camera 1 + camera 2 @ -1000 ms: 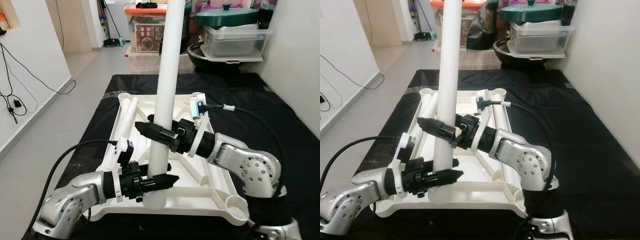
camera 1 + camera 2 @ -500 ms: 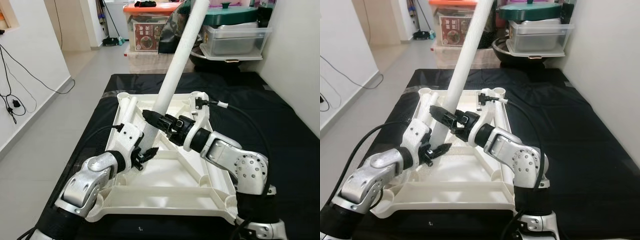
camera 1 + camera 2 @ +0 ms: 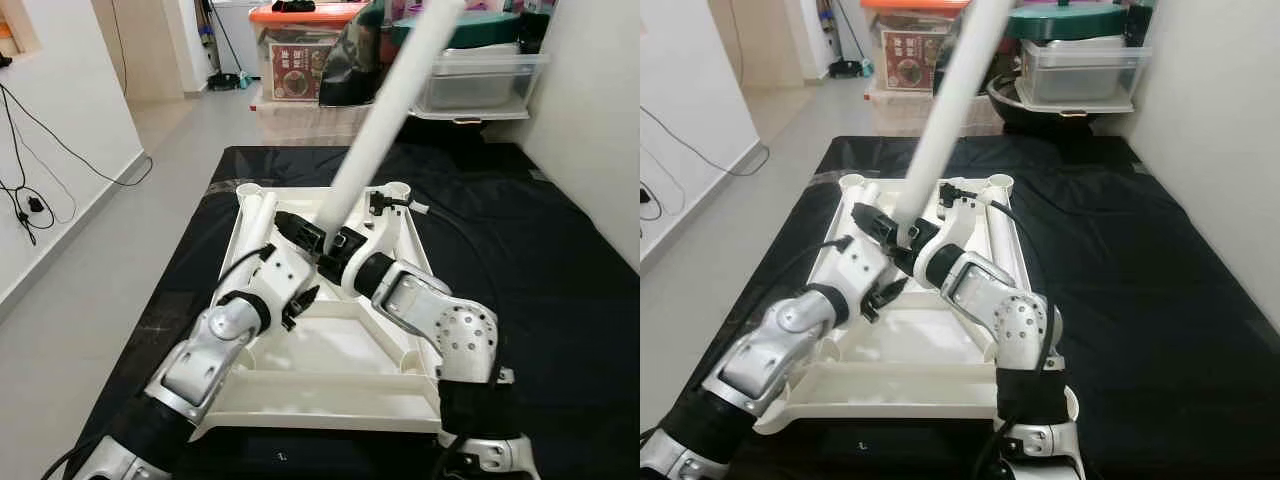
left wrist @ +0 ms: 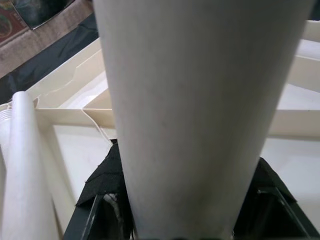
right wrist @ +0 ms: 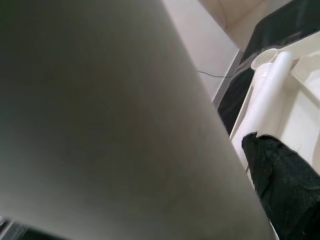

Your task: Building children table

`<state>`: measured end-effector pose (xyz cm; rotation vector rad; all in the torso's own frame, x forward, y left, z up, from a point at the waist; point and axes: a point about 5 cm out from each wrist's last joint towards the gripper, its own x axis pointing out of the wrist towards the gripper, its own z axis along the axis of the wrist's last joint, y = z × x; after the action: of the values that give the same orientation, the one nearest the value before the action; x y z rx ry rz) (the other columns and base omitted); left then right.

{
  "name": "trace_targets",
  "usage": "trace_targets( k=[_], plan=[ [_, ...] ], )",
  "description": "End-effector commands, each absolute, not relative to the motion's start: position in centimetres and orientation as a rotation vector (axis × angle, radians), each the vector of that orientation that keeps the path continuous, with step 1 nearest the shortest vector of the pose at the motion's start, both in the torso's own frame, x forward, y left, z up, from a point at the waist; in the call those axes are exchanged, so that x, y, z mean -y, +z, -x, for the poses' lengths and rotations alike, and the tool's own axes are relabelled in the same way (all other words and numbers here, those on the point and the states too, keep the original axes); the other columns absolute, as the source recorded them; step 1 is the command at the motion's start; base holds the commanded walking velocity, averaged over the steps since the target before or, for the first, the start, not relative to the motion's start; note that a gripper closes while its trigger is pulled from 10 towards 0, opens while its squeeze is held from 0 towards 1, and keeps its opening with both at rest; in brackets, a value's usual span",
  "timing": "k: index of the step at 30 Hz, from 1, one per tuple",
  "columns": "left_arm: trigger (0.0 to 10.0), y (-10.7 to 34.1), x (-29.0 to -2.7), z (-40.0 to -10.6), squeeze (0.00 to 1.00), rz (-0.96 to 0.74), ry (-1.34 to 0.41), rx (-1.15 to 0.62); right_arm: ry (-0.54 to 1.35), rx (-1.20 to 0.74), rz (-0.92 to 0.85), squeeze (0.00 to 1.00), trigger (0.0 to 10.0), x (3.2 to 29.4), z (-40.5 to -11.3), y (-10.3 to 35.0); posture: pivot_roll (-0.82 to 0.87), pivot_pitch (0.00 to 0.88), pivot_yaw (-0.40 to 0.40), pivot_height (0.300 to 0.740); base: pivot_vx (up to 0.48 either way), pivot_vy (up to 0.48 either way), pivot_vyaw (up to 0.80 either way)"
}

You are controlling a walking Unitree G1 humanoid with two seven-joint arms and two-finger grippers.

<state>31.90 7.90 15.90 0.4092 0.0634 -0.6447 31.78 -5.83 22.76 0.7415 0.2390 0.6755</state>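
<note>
Both my grippers, left (image 3: 300, 293) and right (image 3: 308, 235), clamp the tilted leg (image 3: 385, 115) over the tabletop (image 3: 330, 385). Stand it upright, align with a corner socket, press straight.

Head eyes overlook tabletop (image 3: 330, 350); wrist views hug leg (image 4: 200, 100).

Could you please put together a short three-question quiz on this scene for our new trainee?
1. True or false: the long white plastic table leg stands straight upright.
2. Which grippers are shut on it? A) left gripper only B) right gripper only C) both
3. Fill in: the upturned white plastic tabletop lies on a ____ mat.

Key: 1 false, it leans to the robot's right; 2 C; 3 black.
</note>
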Motion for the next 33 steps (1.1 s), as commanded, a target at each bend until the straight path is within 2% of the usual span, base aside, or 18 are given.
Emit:
trace_targets(
  k=[1,3,7,10,17,22,25,27,31,32,33],
  plan=[
    [10.0,15.9,-7.2,-31.8,0.00,-0.447,-0.669,-0.048,0.673,-0.233,-0.737,0.00,10.0,5.4,-31.9,23.1,-0.11,0.000,0.008,0.740,0.000,0.000,0.00],
    [10.0,15.7,-6.4,-32.0,0.00,-0.454,-0.647,-0.057,0.589,-0.206,-0.737,0.00,10.0,5.8,-32.5,23.2,-0.12,0.000,0.010,0.740,0.000,0.000,0.00],
    [10.0,15.8,-6.1,-32.0,0.00,-0.447,-0.646,-0.060,0.572,-0.203,-0.724,0.00,10.0,5.8,-32.5,23.1,-0.12,0.000,0.012,0.740,0.000,0.000,0.00],
    [10.0,16.4,-4.8,-32.1,0.00,-0.442,-0.667,-0.033,0.543,-0.220,-0.681,0.00,10.0,5.5,-32.4,22.3,-0.12,0.000,0.014,0.740,0.000,0.000,0.00],
    [10.0,16.9,-4.4,-32.5,0.00,-0.464,-0.655,-0.021,0.520,-0.254,-0.676,0.00,10.0,5.4,-32.4,21.6,-0.12,0.000,0.017,0.740,0.000,0.000,0.00],
    [10.0,17.1,-4.4,-33.1,0.00,-0.492,-0.593,-0.034,0.414,-0.307,-0.682,0.00,10.0,5.7,-32.8,20.3,-0.12,0.000,0.017,0.740,0.000,0.000,0.00],
    [10.0,17.1,-4.1,-33.1,0.00,-0.482,-0.584,-0.040,0.368,-0.304,-0.682,0.00,10.0,6.0,-33.1,20.0,-0.12,0.000,0.015,0.740,0.000,0.000,0.00],
    [10.0,17.2,-3.4,-32.8,0.00,-0.412,-0.622,-0.047,0.329,-0.300,-0.673,0.00,10.0,6.2,-33.3,19.7,-0.12,0.000,0.015,0.740,0.000,0.000,0.00],
    [10.0,17.2,-3.1,-32.6,0.00,-0.409,-0.638,-0.047,0.310,-0.294,-0.672,0.00,10.0,6.3,-33.4,19.6,-0.12,0.000,0.014,0.740,0.000,0.000,0.00],
    [10.0,17.1,-2.8,-32.4,0.00,-0.413,-0.651,-0.046,0.292,-0.285,-0.679,0.00,9.7,6.4,-33.5,19.6,-0.12,0.000,0.014,0.740,0.000,0.000,0.00],
    [10.0,17.0,-2.6,-32.3,0.00,-0.417,-0.661,-0.046,0.277,-0.276,-0.685,0.00,8.4,6.6,-33.6,19.7,-0.12,0.000,0.016,0.740,0.000,0.000,0.00]
  ],
)
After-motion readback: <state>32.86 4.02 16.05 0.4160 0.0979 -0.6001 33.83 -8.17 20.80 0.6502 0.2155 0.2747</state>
